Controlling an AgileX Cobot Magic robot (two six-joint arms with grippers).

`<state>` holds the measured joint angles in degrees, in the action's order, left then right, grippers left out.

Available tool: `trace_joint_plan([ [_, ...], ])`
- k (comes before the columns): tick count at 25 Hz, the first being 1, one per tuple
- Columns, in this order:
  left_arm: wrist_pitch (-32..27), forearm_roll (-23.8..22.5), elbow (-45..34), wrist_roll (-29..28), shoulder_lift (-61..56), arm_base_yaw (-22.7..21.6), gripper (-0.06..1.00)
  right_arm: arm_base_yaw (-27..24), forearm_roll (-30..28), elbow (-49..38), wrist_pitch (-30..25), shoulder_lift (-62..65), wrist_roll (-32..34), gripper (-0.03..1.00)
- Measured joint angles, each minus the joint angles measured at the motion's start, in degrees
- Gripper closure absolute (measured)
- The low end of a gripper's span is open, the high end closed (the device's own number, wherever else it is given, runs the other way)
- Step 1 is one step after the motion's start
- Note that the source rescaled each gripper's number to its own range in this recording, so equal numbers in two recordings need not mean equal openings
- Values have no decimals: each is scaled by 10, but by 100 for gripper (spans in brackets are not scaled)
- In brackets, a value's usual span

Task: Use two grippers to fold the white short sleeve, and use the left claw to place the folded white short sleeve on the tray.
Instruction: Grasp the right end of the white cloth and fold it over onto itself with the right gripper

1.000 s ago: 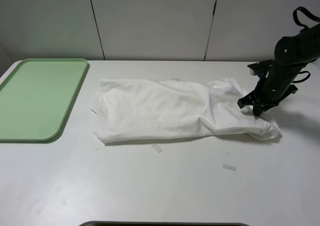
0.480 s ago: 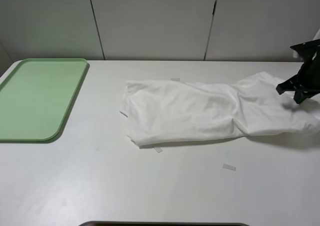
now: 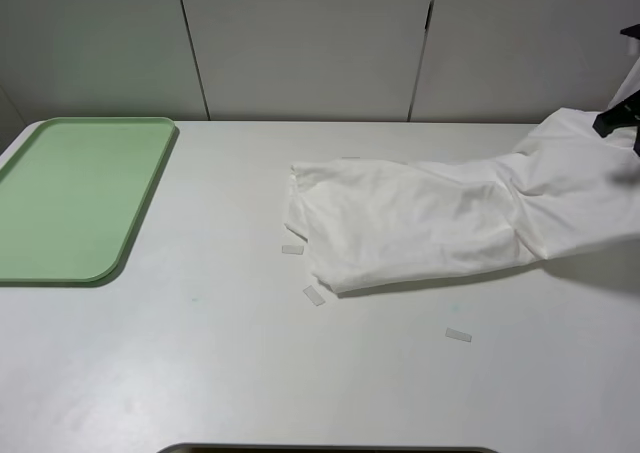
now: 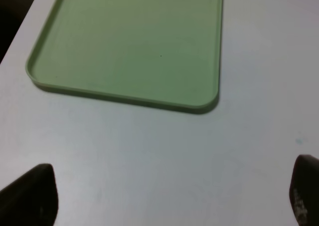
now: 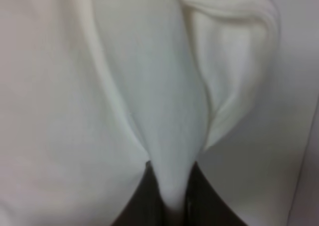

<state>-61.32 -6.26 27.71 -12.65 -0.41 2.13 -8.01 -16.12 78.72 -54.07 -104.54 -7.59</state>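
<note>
The white short sleeve (image 3: 430, 218) lies bunched across the right half of the table, its right end lifted off the surface at the right edge of the exterior view. My right gripper (image 3: 622, 121) is shut on that end; the right wrist view shows a fold of the white cloth (image 5: 172, 136) pinched between the dark fingers (image 5: 142, 196). The pale green tray (image 3: 75, 195) sits at the far left and fills the top of the left wrist view (image 4: 129, 46). My left gripper (image 4: 172, 196) is open above bare table near the tray's corner; it is out of the exterior view.
Small white tape strips lie on the table near the shirt's left end (image 3: 292, 249), just below it (image 3: 314, 295) and further right (image 3: 458, 335). A dark edge (image 3: 330, 449) shows at the bottom of the exterior view. Grey wall panels stand behind the table.
My right gripper has moved right and up, dragging the shirt to the right across the table; the shirt's left edge has slid away from the tray, uncovering a tape strip.
</note>
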Motion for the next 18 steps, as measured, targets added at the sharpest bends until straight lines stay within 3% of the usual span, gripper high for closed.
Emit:
trace_joint_plan([
  [7, 0, 0, 0, 0, 0, 0, 3, 58, -5, 1, -9, -1, 3, 97],
  [16, 0, 0, 0, 0, 0, 0, 3, 187, -73, 2, -18, -62, 90, 97],
  [18, 0, 0, 0, 0, 0, 0, 3, 192, -75, 2, -18, -63, 92, 97],
])
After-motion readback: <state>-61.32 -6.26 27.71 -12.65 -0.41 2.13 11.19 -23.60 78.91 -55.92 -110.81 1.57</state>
